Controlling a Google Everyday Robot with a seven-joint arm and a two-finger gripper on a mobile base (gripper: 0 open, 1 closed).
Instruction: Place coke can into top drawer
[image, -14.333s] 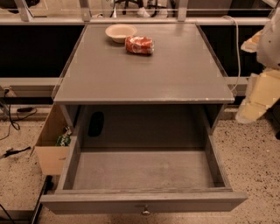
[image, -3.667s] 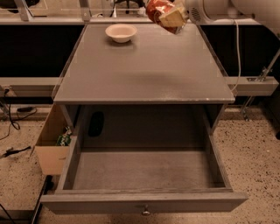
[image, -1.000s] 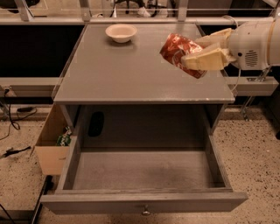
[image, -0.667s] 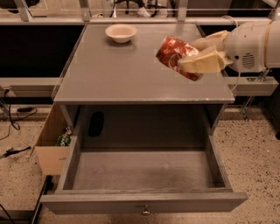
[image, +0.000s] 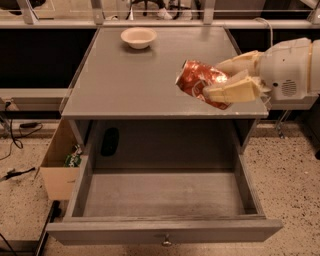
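Observation:
My gripper (image: 220, 80) comes in from the right and is shut on the coke can (image: 199, 81), a dented red-orange can with white markings. It holds the can in the air above the right front part of the cabinet top (image: 125, 80). The top drawer (image: 165, 200) is pulled wide open below, grey and empty inside, with a small round metal knob (image: 165, 242) on its front panel. The can is above and behind the drawer's open tray.
A cream-coloured round bowl (image: 138, 37) sits at the back of the cabinet top. A brown cardboard box (image: 57, 165) stands on the floor left of the cabinet. Cables lie on the speckled floor at far left. A dark opening shows behind the drawer.
The gripper carried the can from the back of the cabinet top up and forward, and over the last second moved it a little to the left.

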